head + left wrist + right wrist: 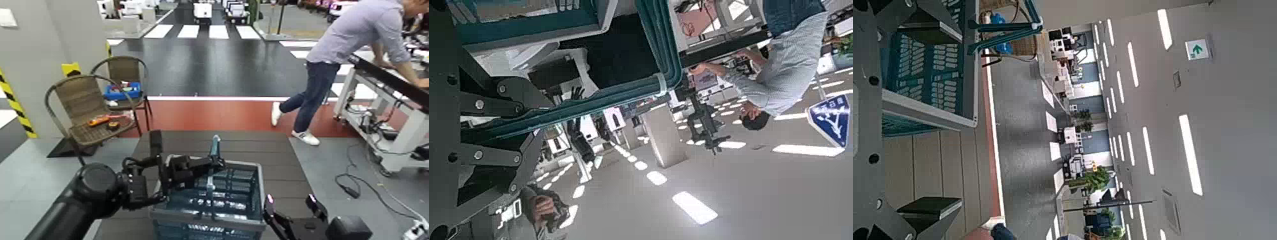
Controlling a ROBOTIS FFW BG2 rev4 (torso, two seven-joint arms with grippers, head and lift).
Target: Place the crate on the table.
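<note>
Head view: the crate (210,195) sits on the near part of the slatted desk (281,159).
The left hand (205,167) is clamped on the crate's upright teal centre handle (215,148). The right hand (290,209) hovers just right of the crate, fingers apart, gripping nothing.

Your head camera looks forward and down from above, the crate (210,195) near, low in frame. Both wrist cameras sit tight against that crate (549,25) (928,65), the right rolled sideways, the left nearly upside down, facing outward across the hall beyond it.
</note>
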